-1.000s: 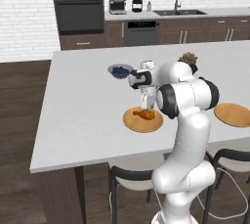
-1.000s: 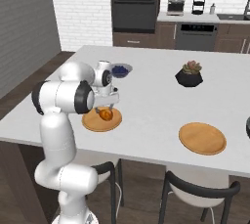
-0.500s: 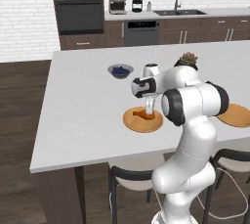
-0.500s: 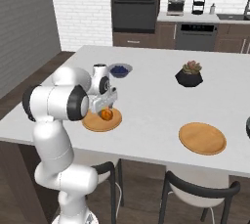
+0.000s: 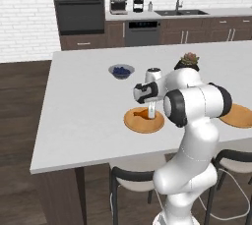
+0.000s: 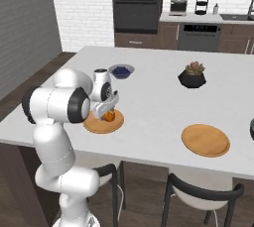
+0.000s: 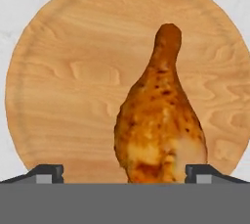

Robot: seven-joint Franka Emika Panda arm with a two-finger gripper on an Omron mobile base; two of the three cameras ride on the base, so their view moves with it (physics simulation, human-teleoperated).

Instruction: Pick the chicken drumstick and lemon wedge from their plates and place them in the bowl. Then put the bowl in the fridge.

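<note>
The golden-brown chicken drumstick (image 7: 158,130) lies on the near wooden plate (image 7: 63,71), its thin bone end pointing away from the hand. My gripper (image 7: 124,173) is open and low over that plate, one fingertip on each side of the bulbous end. The right fingertip is close to the meat, the left well clear. From the base views the gripper (image 5: 151,113) (image 6: 110,113) points straight down at the drumstick (image 5: 140,115) on its plate (image 5: 142,125) (image 6: 98,126). A second plate (image 6: 205,140) (image 5: 239,116) lies bare to the right. Lemon wedge, black bowl and fridge are out of view.
A grey bowl of blue berries (image 5: 121,70) (image 6: 121,70) sits behind the drumstick plate. The black faceted succulent pot (image 6: 192,76) (image 5: 187,62) stands mid-counter. A dark sliver (image 6: 252,132) shows at the right edge. Stools stand under the counter's front edge.
The gripper has come down from above the plate to the level of the drumstick, and the arm's elbow has swung outward. The drumstick and plates have not moved.
</note>
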